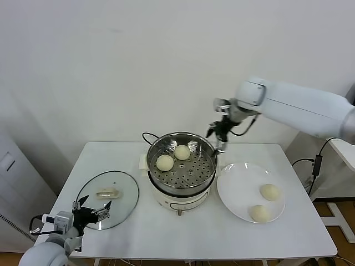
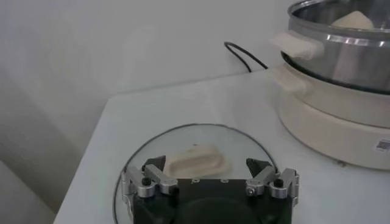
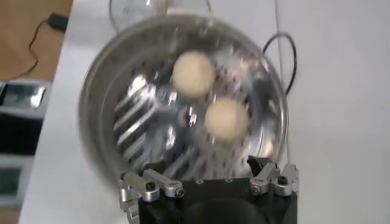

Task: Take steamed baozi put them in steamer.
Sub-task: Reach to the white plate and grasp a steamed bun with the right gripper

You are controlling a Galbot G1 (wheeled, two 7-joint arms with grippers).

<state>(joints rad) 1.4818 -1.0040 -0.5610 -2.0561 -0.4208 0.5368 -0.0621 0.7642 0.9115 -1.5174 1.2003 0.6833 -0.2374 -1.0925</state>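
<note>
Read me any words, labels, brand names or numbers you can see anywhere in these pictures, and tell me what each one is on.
None can be read.
A small printed label sits on the white base of the steamer, at the picture's edge in the left wrist view: too small and blurred to read.
The glass lid, the plate, the baozi and both grippers, left and right, show no text.

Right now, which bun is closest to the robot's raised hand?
The baozi at the steamer's back, nearest the right hand; its neighbour sits farther left.
</note>
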